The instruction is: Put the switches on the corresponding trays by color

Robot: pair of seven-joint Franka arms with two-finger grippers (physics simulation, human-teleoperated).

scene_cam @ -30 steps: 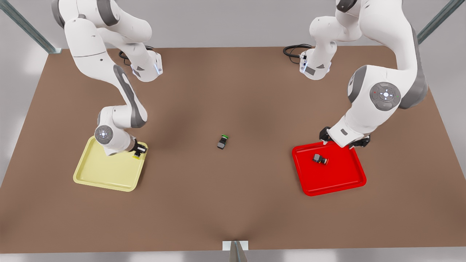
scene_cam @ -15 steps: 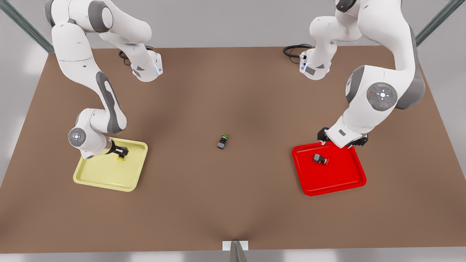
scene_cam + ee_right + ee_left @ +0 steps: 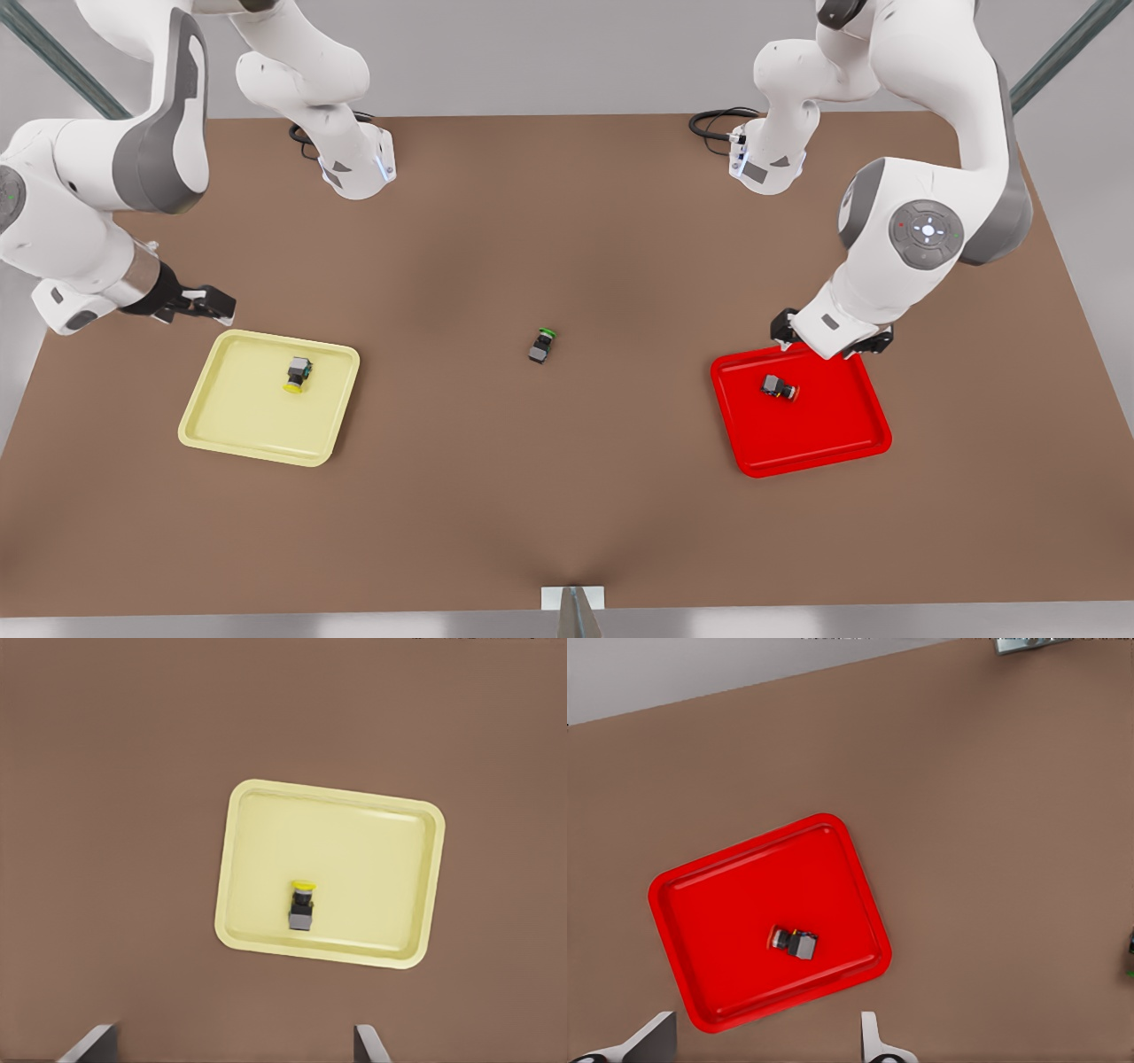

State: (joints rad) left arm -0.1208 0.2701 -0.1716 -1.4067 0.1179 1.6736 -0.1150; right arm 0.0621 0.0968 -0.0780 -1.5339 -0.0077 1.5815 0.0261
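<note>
White arms hold both spread end effectors, left (image 3: 833,341) over red tray (image 3: 824,452), right (image 3: 208,306) beside yellow tray (image 3: 230,425).

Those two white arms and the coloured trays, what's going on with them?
They are sorting small push-button switches by cap colour. The yellow-capped switch lies in the yellow tray, the red-capped switch in the red tray. The right gripper, open and empty, hangs beside the yellow tray. The left gripper, also open, hangs at the red tray's far edge. A green-capped switch lies on the table between the trays.
</note>
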